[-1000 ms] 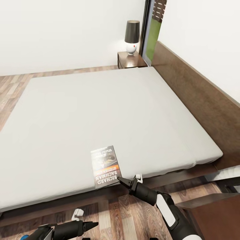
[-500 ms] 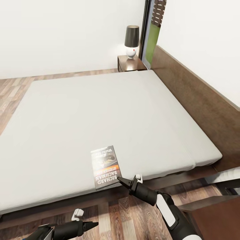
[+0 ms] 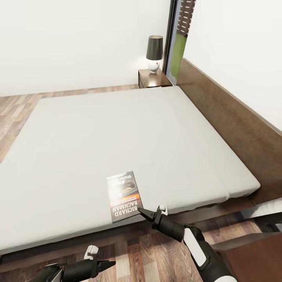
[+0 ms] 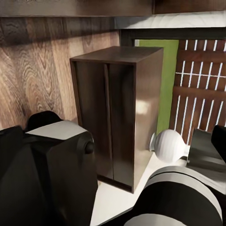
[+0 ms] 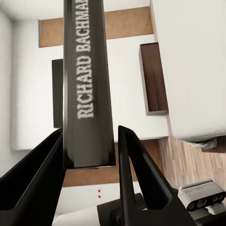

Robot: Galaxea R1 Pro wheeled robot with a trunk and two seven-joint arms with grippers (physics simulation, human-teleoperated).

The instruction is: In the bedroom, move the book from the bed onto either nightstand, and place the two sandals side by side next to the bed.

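Your right fingers [image 5: 136, 169] stand apart, one on each side of the spine of the book [image 5: 88, 80], and they are pressed on it, so the book is grasped. From the head view the right gripper [image 3: 141, 212] points at the near corner of the book [image 3: 124, 196], touching its edge. I think the approach is over and the paperback is being carried; it hangs a little over the near edge of the mattress.

The book is held above the bed [image 3: 117, 133] close to its near edge, with the lettering turned toward you. The nightstand [image 3: 153, 78] with a lamp [image 3: 154, 48] stands well apart, at the far corner beside the headboard; a second dark cabinet [image 3: 254, 256] shows close by your right arm and may be the nearer goal.

Your left gripper [image 3: 105, 264] hangs low over the wood floor [image 3: 133, 254], near the bed frame. Whether its fingers are released or clenched, I cannot tell. It seems parked there to keep the way free.
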